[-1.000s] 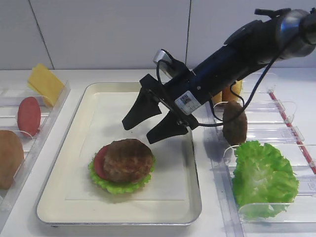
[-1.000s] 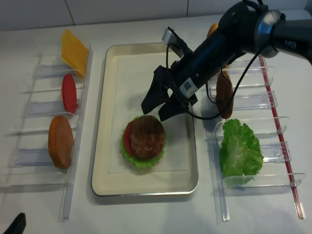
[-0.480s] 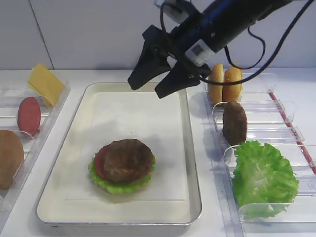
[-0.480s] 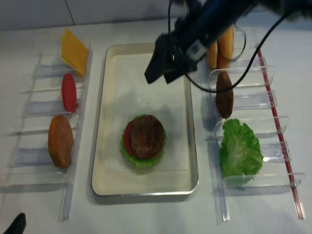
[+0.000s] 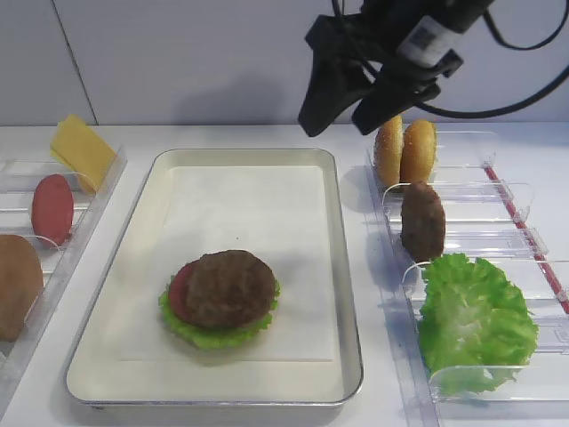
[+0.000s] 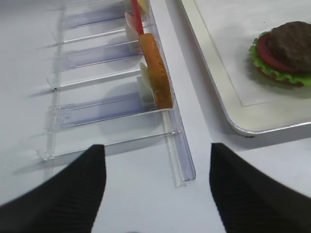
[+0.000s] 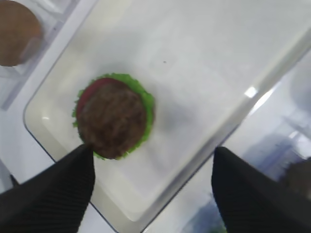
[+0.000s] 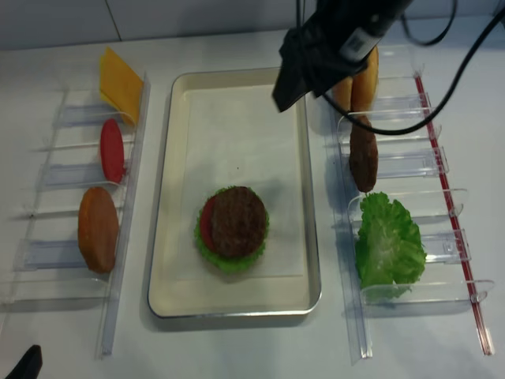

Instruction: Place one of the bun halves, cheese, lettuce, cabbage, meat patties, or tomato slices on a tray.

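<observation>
On the silver tray (image 5: 348,267) lies a stack: lettuce (image 5: 213,336) at the bottom, a tomato slice (image 5: 180,292) on it, a meat patty (image 5: 229,287) on top. My right gripper (image 5: 335,132) hangs open and empty high over the tray's far right corner. In the right wrist view its fingertips (image 7: 85,153) frame the stack from above. My left gripper (image 6: 156,148) is open over bare table by the left bins. Two bun halves (image 5: 404,151), a second patty (image 5: 422,221) and lettuce (image 5: 476,320) stand in the right bins. Cabbage is out of view.
The clear left bins (image 8: 118,237) hold a cheese slice (image 5: 80,149), a tomato slice (image 5: 52,207) and a bun half (image 5: 16,285). The clear right bins (image 8: 410,158) run along the tray's right side. A white wall stands behind the table.
My right gripper has lifted from just above the patty and swung back to the right, still open. The stack on the tray has not moved.
</observation>
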